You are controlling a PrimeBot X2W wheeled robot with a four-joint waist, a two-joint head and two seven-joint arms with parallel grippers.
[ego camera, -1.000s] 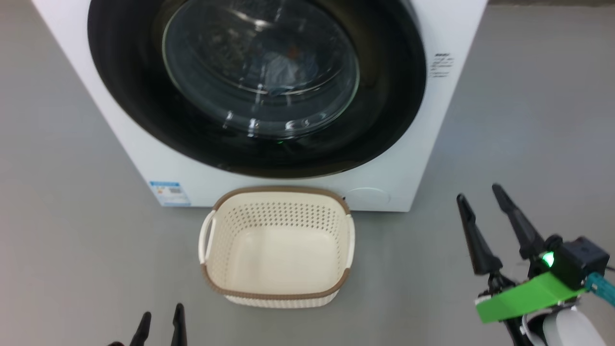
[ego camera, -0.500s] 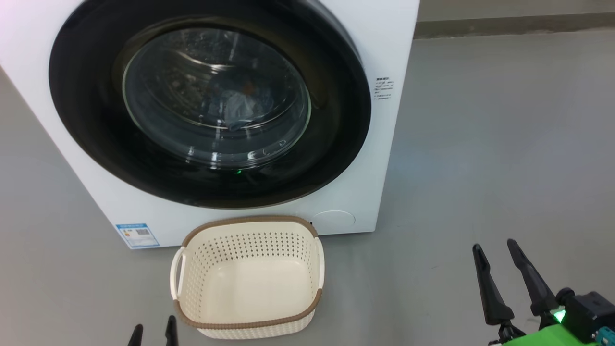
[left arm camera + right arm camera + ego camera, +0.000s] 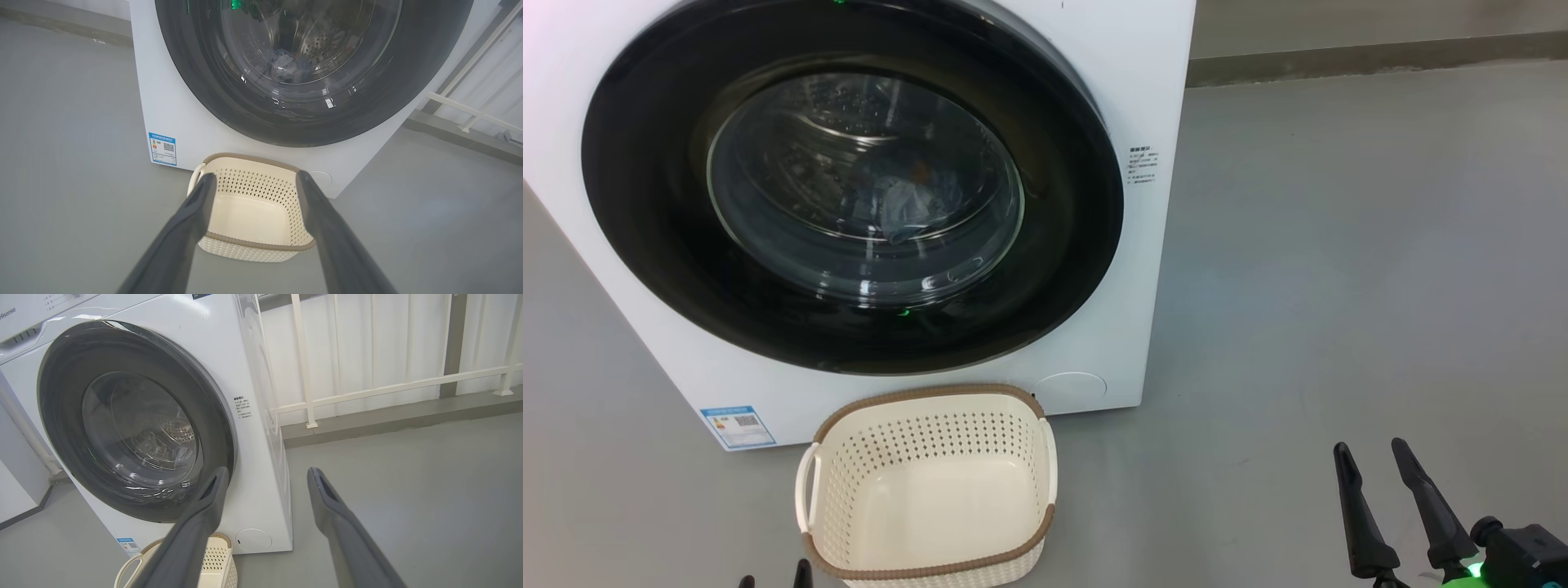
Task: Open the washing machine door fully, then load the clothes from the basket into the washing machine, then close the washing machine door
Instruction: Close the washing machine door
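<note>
Grey floor (image 3: 1339, 245), basket (image 3: 931, 445) unmoved, door (image 3: 849, 188) still shut

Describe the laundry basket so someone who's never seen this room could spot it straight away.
Find the white washing machine with its round black-rimmed door. On the grey floor in front of its base sits the basket: small, cream, perforated, with a brown rim and side handles, and empty.

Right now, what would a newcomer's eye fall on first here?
The big black-rimmed washing machine door, shut, at the head view's upper left, with clothes dimly visible behind its glass. Just before it on the grey floor stands the cream basket, empty.
</note>
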